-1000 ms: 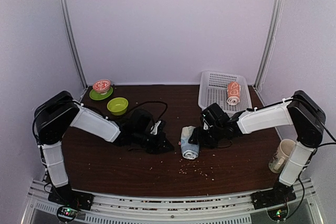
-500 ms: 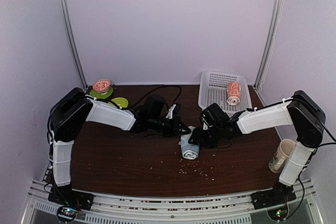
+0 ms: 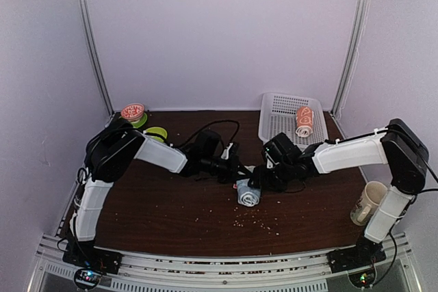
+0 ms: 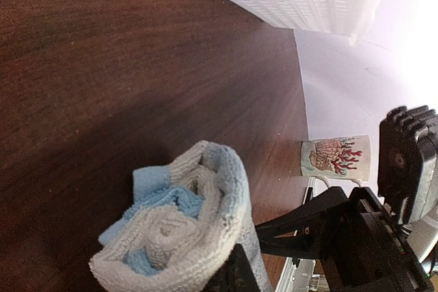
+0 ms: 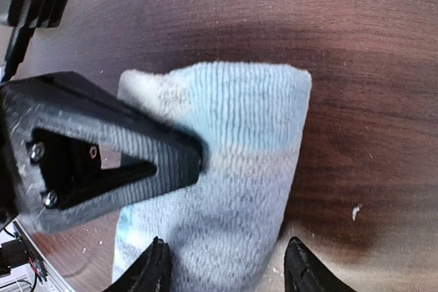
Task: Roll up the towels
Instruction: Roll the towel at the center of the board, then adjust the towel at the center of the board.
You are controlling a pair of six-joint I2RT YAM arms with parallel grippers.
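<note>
Currently: light-blue terry towel roll [image 3: 248,193] lies near table middle; orange printed towel roll [image 3: 304,122] sits inside white perforated plastic basket [image 3: 277,111] at far right corner. Fingers of right gripper [image 5: 227,266] spread wide, over blue roll, not gripping it. Fingers of left gripper [image 3: 241,171] closed, black tip pressed on roll's side.

Risks:
- release may let springy coil unwind; inner blue flap pokes loose at spiral end
- looped pile may snag finger
- grippers very close, could clash

Cloth soft, ribbed, squat cylinder. Dark wood-grain table [image 3: 150,210] hard, crumb-strewn.
</note>
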